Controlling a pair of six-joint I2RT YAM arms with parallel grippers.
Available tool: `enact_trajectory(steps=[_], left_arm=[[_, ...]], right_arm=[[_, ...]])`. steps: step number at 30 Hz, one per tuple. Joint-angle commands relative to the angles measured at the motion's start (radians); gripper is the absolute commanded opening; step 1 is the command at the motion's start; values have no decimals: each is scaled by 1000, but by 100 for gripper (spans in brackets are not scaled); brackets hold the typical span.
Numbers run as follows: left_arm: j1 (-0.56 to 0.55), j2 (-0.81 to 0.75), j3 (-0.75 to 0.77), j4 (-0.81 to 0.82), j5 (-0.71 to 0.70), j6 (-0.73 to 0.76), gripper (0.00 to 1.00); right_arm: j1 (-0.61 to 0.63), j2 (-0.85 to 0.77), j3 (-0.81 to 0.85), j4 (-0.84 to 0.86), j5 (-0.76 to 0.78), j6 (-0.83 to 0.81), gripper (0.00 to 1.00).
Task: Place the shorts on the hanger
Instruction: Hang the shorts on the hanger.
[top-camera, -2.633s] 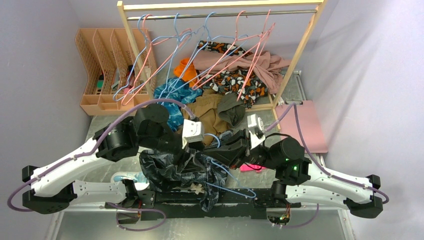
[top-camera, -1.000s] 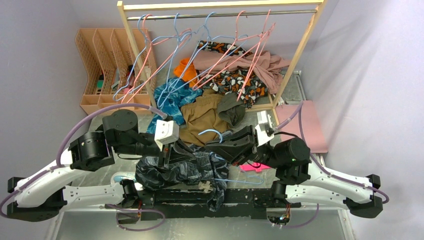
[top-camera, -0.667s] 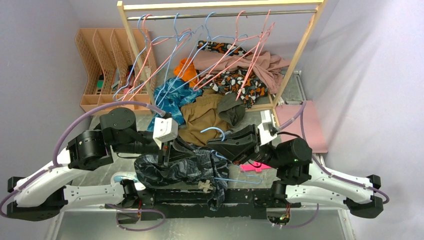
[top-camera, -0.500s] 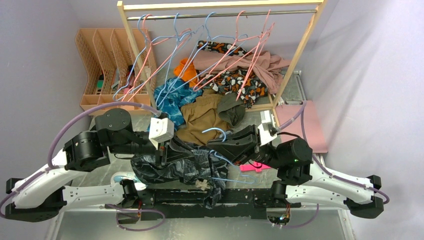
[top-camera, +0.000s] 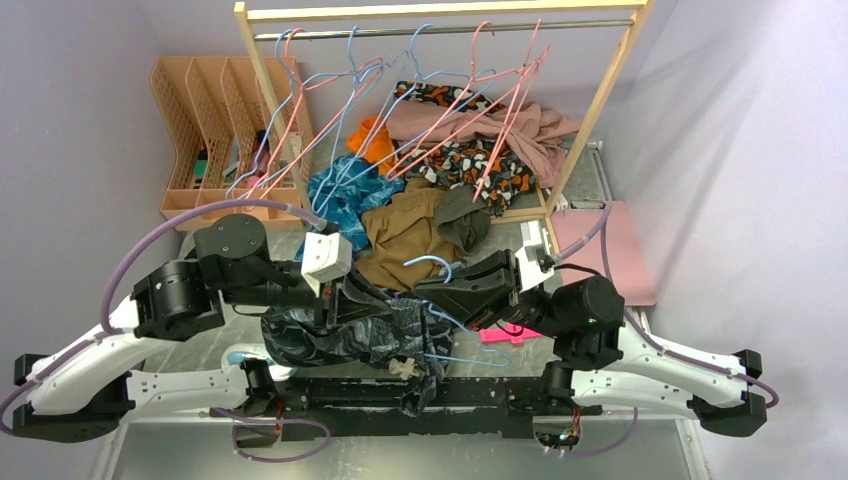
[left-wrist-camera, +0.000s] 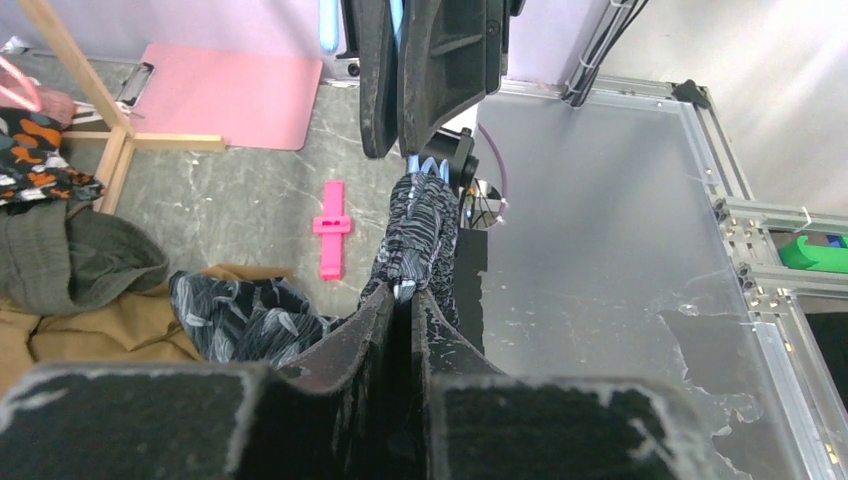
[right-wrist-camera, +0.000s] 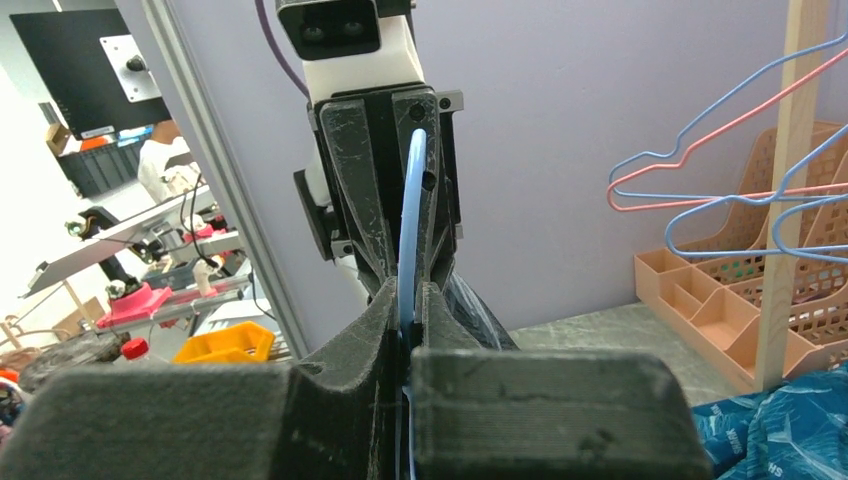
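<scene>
As it stands across the far side, rack (top-camera: 592, 105): its posts and dangling wires wall that way off, so I work near.
Table (left-wrist-camera: 600, 220): open plate at the near side; clothes heap (top-camera: 410, 225) behind.
Shorts (top-camera: 350, 335): bunched between my arms, one leg over the near edge.
Hanger (right-wrist-camera: 410, 220): held steady for threading (I judge).
Left pincer (left-wrist-camera: 403, 300): clamped on a twisted rope of shorts, stretched to the wire.
Right pincer (right-wrist-camera: 407, 300): pinched on the blue wire.
</scene>
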Motion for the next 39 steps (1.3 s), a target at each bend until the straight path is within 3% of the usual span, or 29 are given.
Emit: enact_trajectory(steps=[1, 8, 18, 28, 33, 37, 39], left_arm=[[5, 54, 32, 150, 43, -21, 13], [5, 79, -22, 228, 70, -56, 12], [5, 86, -46, 212, 107, -63, 44], [5, 121, -60, 177, 181, -58, 58], [5, 144, -65, 157, 205, -58, 54], [5, 165, -62, 154, 189, -59, 39], [5, 175, -56, 148, 181, -55, 27]], right_arm=[[5, 22, 0, 0, -23, -1, 0], [4, 27, -2, 17, -27, 0, 0], [5, 18, -30, 80, -34, 20, 0], [4, 23, -33, 112, -44, 24, 0], [5, 21, -33, 119, -45, 27, 0], [4, 28, -34, 136, -56, 36, 0], [4, 31, -32, 134, -57, 37, 0]])
